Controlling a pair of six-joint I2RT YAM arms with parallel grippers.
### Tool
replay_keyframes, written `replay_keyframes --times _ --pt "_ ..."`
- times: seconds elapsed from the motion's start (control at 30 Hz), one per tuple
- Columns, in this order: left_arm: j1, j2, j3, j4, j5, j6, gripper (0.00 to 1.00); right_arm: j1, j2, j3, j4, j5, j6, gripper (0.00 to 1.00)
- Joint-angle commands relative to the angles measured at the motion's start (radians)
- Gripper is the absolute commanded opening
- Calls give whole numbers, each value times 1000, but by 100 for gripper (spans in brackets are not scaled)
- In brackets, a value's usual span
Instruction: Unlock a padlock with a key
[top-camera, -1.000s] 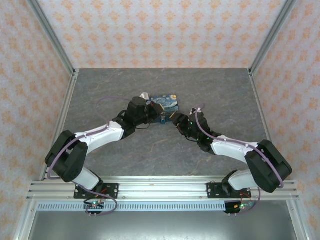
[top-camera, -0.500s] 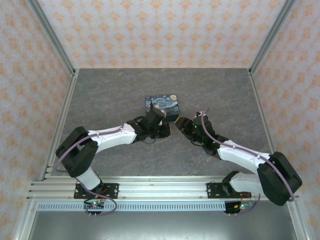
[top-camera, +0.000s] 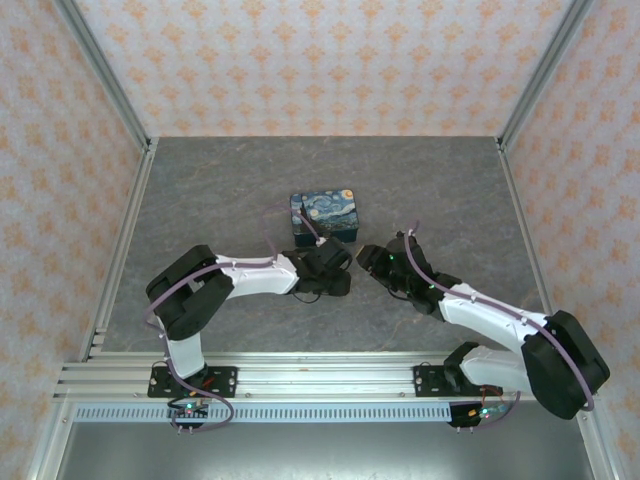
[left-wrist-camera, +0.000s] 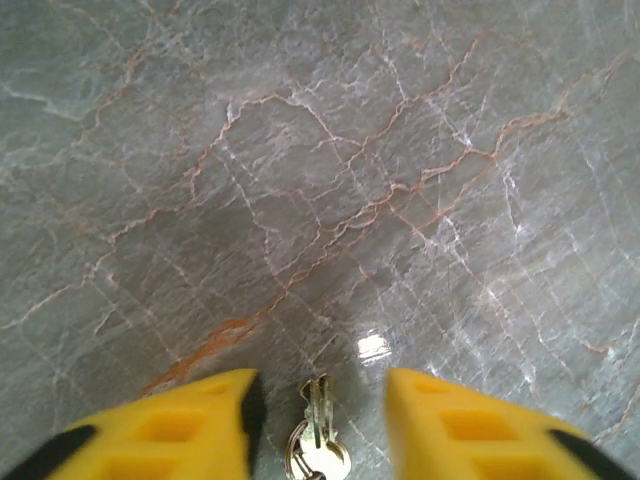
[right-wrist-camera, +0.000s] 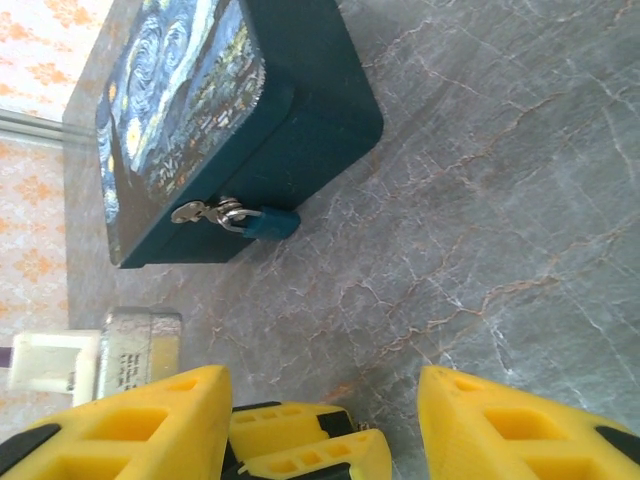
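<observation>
- We see a grey marble-patterned tabletop (top-camera: 220, 190), with thin rust and white veins running across it
- We find walls (top-camera: 320, 60) on three sides, papered cream with a repeating orange floral motif
- We note slanted aluminium posts (top-camera: 105, 70) where the walls meet at the back corners
- We see a ribbed aluminium rail (top-camera: 320, 375) along the near edge, with a smooth grey metal sheet (top-camera: 330, 450) below it
- We catch a small bright glare (left-wrist-camera: 373, 346) of light on the stone in the left wrist view

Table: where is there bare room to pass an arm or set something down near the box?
Bare table behind the box up to the back wall, and wide on both its sides. Crowded in front: padlock, keys, left end effector, right end effector.
</observation>
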Motion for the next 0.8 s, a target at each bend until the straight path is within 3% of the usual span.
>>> replay_keyframes --times 0.0,0.17,0.47,0.77 --pt "2 -24 -3 -43 -82 -1 50 -3 -11 30 -64 20 -35 52" --pt "26 -111 -39 -40 -125 -38 64 -3 2 55 -132 -4 -58 52" --pt "205 -347 -131 -36 -156 -133 90 107 140 170 -247 20 -116 51" --pt "326 -444 -125 -81 -165 -141 96 199 345 243 -161 -10 -69 47"
